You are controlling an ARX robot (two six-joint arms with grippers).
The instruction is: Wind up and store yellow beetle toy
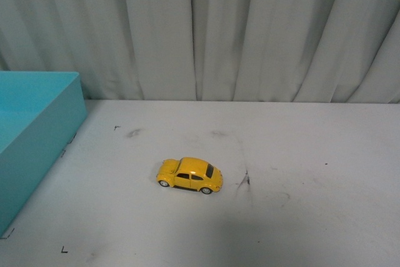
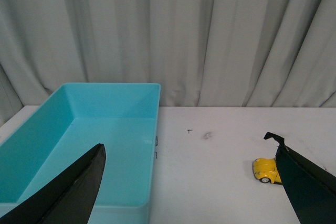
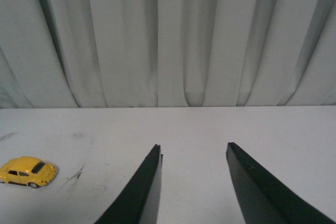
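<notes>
The yellow beetle toy [image 1: 190,176] stands on its wheels on the white table [image 1: 300,204], near the middle. It also shows in the left wrist view [image 2: 265,170], partly behind one finger, and in the right wrist view [image 3: 27,171]. The teal bin [image 1: 34,136] sits at the table's left; its open inside shows in the left wrist view [image 2: 105,145] and holds nothing I can see. My left gripper [image 2: 186,148] is open and empty, above the bin's edge and the table. My right gripper [image 3: 194,148] is open and empty, to the right of the toy. Neither arm shows in the front view.
A grey pleated curtain [image 1: 200,29] hangs behind the table's far edge. Dark scuff marks [image 1: 244,181] lie on the table just right of the toy. Small black corner marks [image 1: 64,250] sit near the front left.
</notes>
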